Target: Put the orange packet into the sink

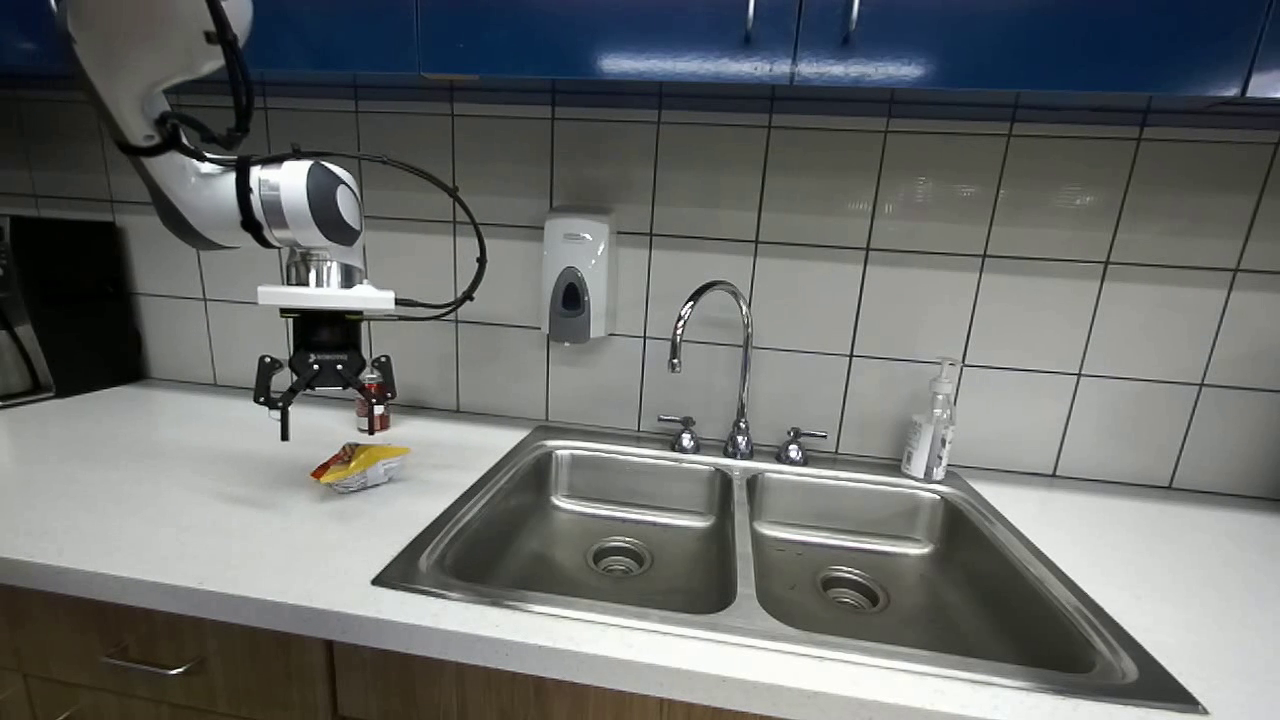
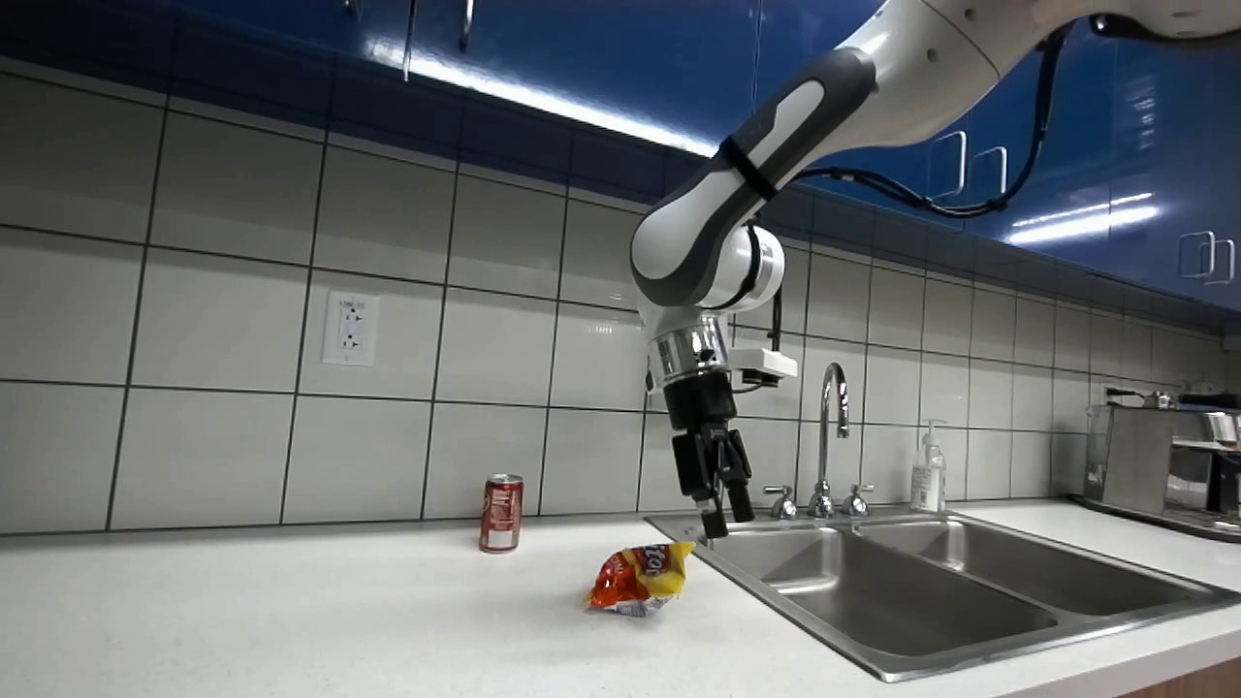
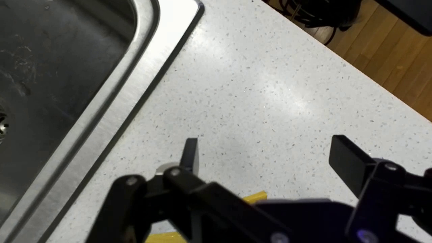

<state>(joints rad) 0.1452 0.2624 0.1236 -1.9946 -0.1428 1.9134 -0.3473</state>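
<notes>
The orange packet (image 1: 362, 466) lies crumpled on the white counter, left of the sink in an exterior view; it shows red and yellow in an exterior view (image 2: 640, 579). The steel double sink (image 1: 480, 588) also shows in an exterior view (image 2: 890, 665), and its rim is at the left of the wrist view (image 3: 111, 118). My gripper (image 1: 328, 425) is open and empty, pointing down above the packet, apart from it; it also shows in an exterior view (image 2: 728, 519). In the wrist view, my gripper (image 3: 261, 158) hides most of the packet; only yellow edges (image 3: 258, 196) show.
A red can (image 2: 501, 514) stands near the tiled wall, behind the packet. A chrome gooseneck faucet (image 1: 745, 370) rises behind the sink. A soap bottle (image 1: 930, 430) stands at the sink's back right. A white dispenser (image 1: 580, 275) hangs on the wall. Blue cabinets (image 1: 600, 40) run above.
</notes>
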